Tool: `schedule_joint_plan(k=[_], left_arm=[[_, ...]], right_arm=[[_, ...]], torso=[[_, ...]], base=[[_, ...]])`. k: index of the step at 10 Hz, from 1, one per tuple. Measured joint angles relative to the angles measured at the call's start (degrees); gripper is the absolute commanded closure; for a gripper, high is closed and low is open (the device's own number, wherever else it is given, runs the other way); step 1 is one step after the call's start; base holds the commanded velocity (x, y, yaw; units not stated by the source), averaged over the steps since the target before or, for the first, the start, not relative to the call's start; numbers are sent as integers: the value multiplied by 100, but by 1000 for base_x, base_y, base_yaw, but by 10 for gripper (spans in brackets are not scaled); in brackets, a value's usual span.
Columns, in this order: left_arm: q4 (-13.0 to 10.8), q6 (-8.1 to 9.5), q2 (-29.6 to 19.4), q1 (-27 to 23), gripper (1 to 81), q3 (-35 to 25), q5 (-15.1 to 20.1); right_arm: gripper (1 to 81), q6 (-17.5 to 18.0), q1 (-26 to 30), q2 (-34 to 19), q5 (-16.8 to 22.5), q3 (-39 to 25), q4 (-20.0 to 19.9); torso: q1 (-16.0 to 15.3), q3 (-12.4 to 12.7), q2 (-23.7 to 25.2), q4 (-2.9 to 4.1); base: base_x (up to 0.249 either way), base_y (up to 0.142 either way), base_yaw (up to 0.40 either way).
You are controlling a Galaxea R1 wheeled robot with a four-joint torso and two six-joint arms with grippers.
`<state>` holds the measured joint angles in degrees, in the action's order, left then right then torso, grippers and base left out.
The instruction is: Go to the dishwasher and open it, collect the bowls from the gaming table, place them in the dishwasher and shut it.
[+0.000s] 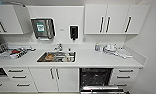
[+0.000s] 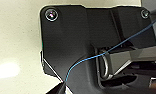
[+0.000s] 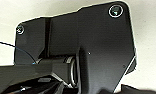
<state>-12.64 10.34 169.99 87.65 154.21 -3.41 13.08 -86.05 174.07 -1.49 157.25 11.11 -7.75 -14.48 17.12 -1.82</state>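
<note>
The dishwasher stands open under the white counter, right of the sink.

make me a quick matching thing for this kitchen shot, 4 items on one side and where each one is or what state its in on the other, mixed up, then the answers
Things:
1. dishwasher
2. sink
3. paper towel dispenser
4. dish rack

Places or states:
A. mounted on the wall above the counter, left of the small black dispenser
B. at the far left end of the counter
C. under the counter right of the double cabinet doors, door down, dark inside
D. set into the counter, in front of the tap

Pairs: 1-C, 2-D, 3-A, 4-B
</note>
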Motion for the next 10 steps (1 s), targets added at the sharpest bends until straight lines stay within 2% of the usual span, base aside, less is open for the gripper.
schedule_joint_plan(k=[10], left_arm=[[5,0,-15,-113,10,9,-28]], right_arm=[[10,-2,17,20,6,2,-37]], torso=[[5,0,-2,0]], base=[[0,0,345]])
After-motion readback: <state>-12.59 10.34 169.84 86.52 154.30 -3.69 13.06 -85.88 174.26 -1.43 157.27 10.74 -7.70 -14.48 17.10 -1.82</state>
